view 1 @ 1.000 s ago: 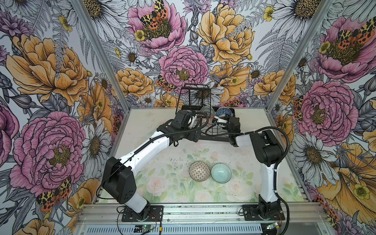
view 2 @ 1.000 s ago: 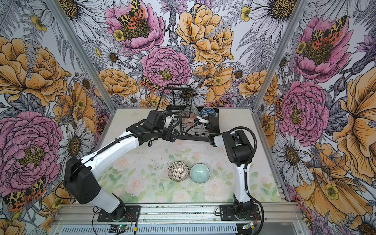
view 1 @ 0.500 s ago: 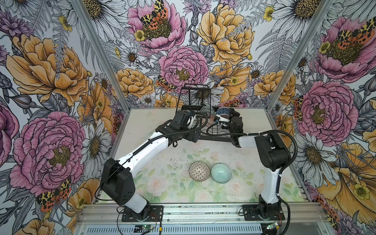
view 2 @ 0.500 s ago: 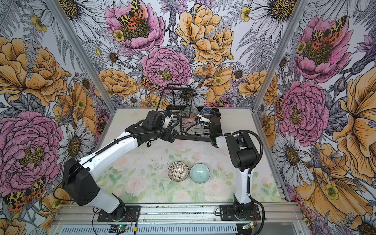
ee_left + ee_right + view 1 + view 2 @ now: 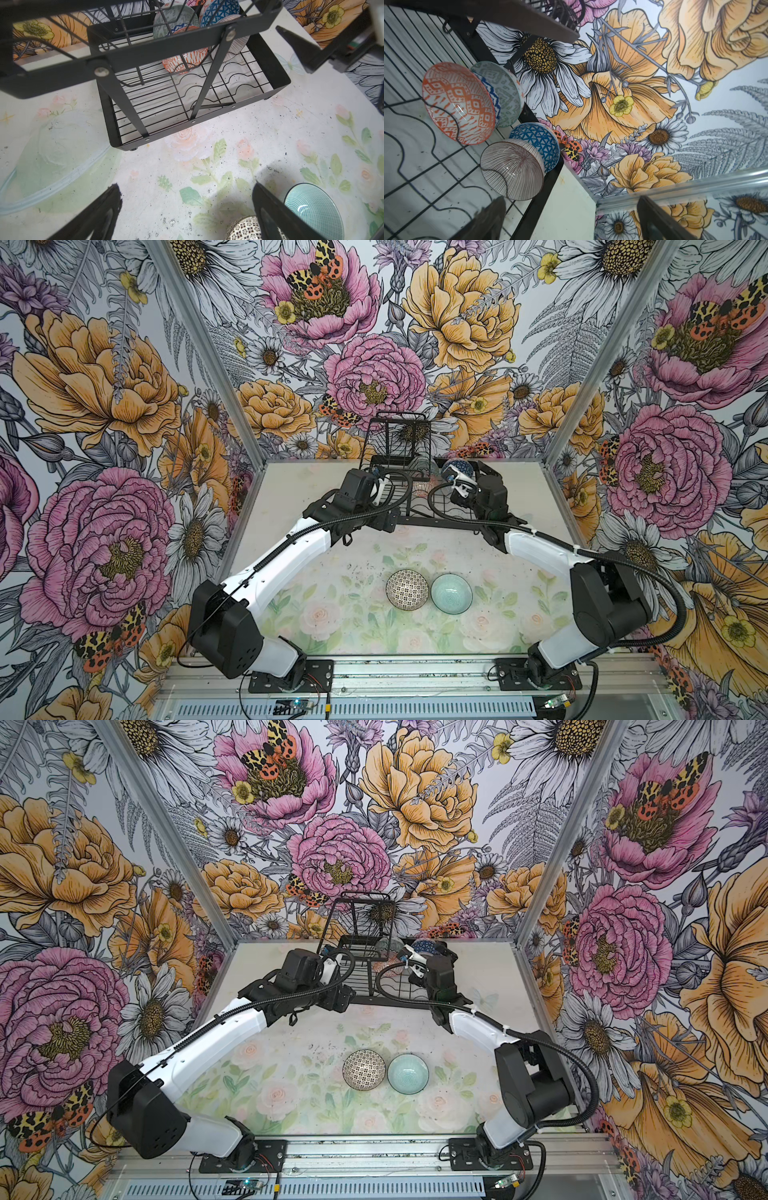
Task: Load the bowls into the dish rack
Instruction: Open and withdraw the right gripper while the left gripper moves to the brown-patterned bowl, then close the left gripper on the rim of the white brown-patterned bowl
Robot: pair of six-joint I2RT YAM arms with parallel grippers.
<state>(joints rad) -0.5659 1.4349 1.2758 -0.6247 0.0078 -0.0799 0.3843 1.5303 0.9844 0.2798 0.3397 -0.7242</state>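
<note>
Dish rack point(image 5: 440, 523) sits at the far edge of the desk point(image 5: 353, 564), against the back wall, with the tall basket tier on its left.

Four bowls are in the rack, all tipped up on edge in the lower tier's far right corner:
- orange-white bowl point(image 5: 458, 104) is in front, overlapping the grey-green bowl point(image 5: 506, 91) behind it
- pink-striped bowl point(image 5: 512, 168) is in front of the blue lattice bowl point(image 5: 537, 141), hard against the corner rim
- the two pairs stand just beside each other

Two bowls are not yet loaded. The black-white tiled bowl point(image 5: 407, 588) and the teal bowl point(image 5: 451, 593) stand upright on the desk, mid-front, well apart from the rack. They're side by side and look to be touching, tiled one on the left. They show the same in both top views.

Left pincer point(image 5: 186, 193) has its jaws spread wide with nothing in them. It hangs above bare desk just in front of the rack's near-left corner. The tiled and teal bowls show at the edge of its wrist view, past one finger.

Right pincer point(image 5: 570, 207) is also wide open and empty. It's over the rack's right end, close to the pink-striped bowl. One fingertip point(image 5: 496, 207) is near that bowl's edge; can't tell if it touches.
</note>
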